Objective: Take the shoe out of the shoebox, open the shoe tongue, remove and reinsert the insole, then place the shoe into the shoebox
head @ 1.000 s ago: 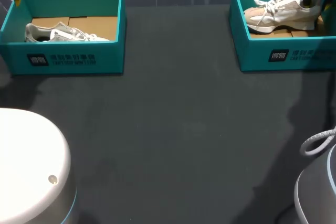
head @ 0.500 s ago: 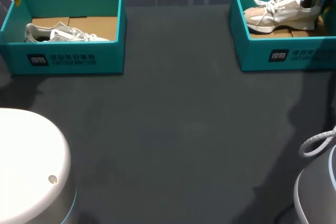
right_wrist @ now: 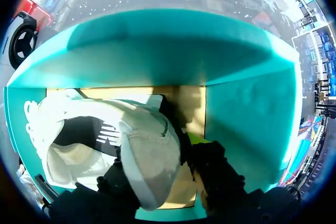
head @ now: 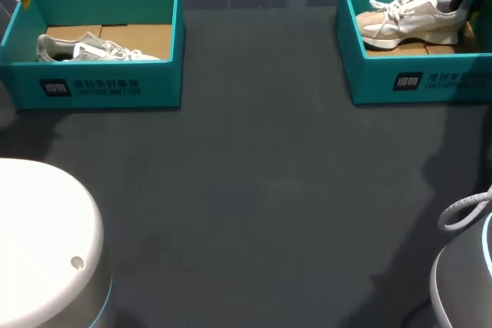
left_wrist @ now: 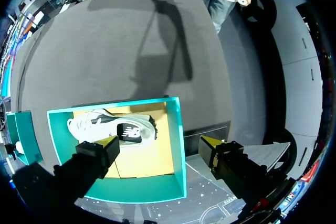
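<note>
The right tool [right_wrist: 160,153] held the heel of the pale shoe [head: 403,19] between its two fingers, one on each side. The shoe was inside the teal shoebox [head: 400,82] at the far right of the dark worktop [head: 261,190], its toe toward the worktop's middle. The left tool [left_wrist: 160,142] hung wide open above a second shoebox [left_wrist: 179,129] at the far left, where a second shoe [left_wrist: 113,129] lay on the cardboard bottom.

In the head view the left arm's base [head: 46,243] at 7 o'clock was white and rounded, with one small round stud [head: 77,263] and a thin cyan line at its edge. At 5 o'clock the right arm's base [head: 465,293] was greyer and carried a looped grey cable [head: 461,211]. The left gripper [left_wrist: 159,142] had blocky black fingers [left_wrist: 94,156] with yellow tips.
</note>
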`<move>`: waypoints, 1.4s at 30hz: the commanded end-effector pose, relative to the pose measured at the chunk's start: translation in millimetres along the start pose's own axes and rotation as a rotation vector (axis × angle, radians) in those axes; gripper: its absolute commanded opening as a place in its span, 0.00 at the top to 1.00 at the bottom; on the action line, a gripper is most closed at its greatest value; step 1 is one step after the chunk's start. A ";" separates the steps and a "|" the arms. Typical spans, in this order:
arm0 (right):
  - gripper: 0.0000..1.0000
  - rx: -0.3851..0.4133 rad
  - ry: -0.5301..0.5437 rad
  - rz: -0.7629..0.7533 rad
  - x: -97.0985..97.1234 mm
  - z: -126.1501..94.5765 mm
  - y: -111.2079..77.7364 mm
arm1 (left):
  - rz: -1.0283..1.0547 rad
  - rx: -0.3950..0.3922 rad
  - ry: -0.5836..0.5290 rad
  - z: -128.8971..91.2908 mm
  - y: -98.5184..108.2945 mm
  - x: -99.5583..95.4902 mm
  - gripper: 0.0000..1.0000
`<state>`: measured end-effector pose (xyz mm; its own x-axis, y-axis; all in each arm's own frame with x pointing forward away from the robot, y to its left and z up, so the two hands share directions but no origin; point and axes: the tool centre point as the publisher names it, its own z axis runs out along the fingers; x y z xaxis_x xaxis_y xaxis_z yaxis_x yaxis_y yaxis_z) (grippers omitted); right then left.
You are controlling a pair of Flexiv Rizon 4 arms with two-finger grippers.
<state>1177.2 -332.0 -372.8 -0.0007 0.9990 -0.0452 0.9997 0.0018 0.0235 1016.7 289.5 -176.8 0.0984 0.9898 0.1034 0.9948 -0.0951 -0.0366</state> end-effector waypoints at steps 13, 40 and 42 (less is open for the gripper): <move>1.00 0.150 -0.015 0.014 -2.0 -12.8 5.2 | 0.001 0.002 0.001 -0.4 0.8 0.6 0.00; 1.00 0.059 -0.166 0.049 -15.5 -80.4 -3.0 | 0.001 0.002 0.001 -0.4 0.8 0.6 0.00; 1.00 0.055 -0.176 0.051 -17.0 -82.7 -2.8 | 0.001 0.002 0.001 -0.4 0.8 0.6 0.00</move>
<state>1172.2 -346.0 -296.5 0.0474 0.9756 -0.2143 0.9984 -0.0529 -0.0200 1016.7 289.5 -176.8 0.0984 0.9898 0.1034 0.9948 -0.0951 -0.0366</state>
